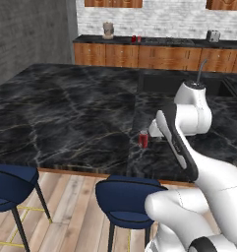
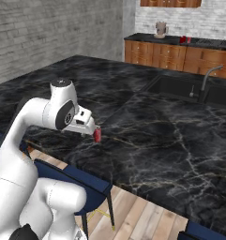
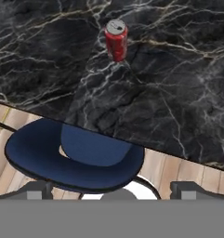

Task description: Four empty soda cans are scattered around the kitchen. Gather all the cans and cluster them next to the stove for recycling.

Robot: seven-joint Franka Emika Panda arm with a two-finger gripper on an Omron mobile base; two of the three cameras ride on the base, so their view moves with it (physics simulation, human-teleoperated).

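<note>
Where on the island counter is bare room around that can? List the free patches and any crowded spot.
Bare marble lies all around the soda can: toward the brick wall, and between it and the sink. Tight spot: the island counter edge nearest the robot, with the blue stool just below. The open gripper hangs there.

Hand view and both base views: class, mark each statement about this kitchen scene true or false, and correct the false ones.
1. A red soda can stands upright on the black marble counter. True.
2. The gripper is shut on the can. False: it is open, and apart from the can.
3. A blue stool stands under the counter's edge. True.
4. The can near the arm lies in the sink. False: it stands on the counter.
</note>
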